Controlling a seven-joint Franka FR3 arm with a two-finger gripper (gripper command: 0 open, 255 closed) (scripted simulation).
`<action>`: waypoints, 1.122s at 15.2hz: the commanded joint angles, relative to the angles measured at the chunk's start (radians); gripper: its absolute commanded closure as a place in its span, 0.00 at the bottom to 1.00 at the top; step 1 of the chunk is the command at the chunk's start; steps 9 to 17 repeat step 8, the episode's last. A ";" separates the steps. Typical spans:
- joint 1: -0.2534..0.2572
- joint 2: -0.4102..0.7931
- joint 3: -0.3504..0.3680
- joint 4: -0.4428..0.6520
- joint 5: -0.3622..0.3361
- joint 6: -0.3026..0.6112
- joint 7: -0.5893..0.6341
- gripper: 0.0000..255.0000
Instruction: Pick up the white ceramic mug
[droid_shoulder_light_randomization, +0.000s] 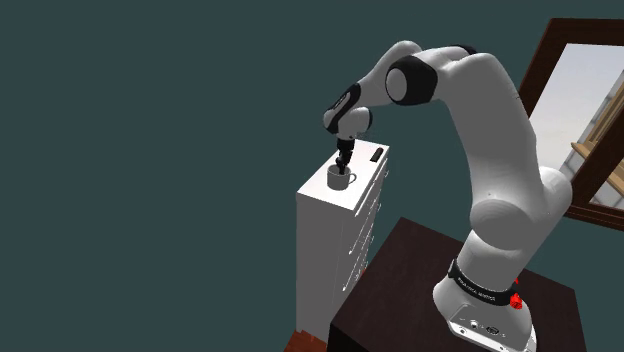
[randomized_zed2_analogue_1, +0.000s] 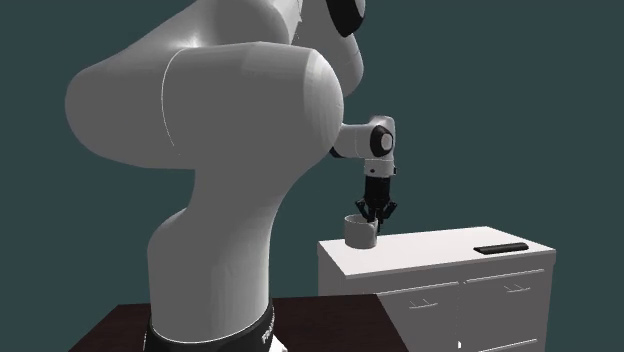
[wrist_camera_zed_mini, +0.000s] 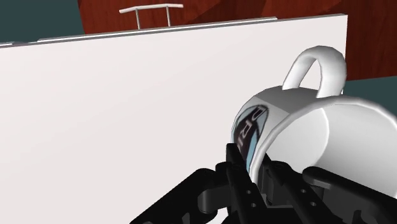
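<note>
A white mug (droid_shoulder_light_randomization: 341, 180) with a dark printed logo stands on top of a white chest of drawers (droid_shoulder_light_randomization: 335, 235). My black gripper (droid_shoulder_light_randomization: 344, 160) comes down from above onto the mug's rim. In the wrist view the gripper (wrist_camera_zed_mini: 254, 170) has one finger outside the mug (wrist_camera_zed_mini: 299, 121) and one inside, pinching its wall, with the handle on the far side. From the second exterior view the gripper (randomized_zed2_analogue_1: 377, 213) sits at the rim of the mug (randomized_zed2_analogue_1: 357, 233), near the back corner of the chest top (randomized_zed2_analogue_1: 440, 250).
A flat black bar-shaped object (randomized_zed2_analogue_1: 500, 247) lies on the chest top away from the mug, seen too at the far end (droid_shoulder_light_randomization: 377, 155). My stand is a dark wooden surface (droid_shoulder_light_randomization: 400, 270). A wood-framed window (droid_shoulder_light_randomization: 585, 120) is behind the arm.
</note>
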 joint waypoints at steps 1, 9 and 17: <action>0.003 -0.021 -0.006 0.000 -0.007 -0.021 0.003 1.00; 0.011 -0.066 -0.017 0.000 -0.022 -0.066 0.013 1.00; 0.011 -0.066 -0.017 0.000 -0.022 -0.066 0.013 1.00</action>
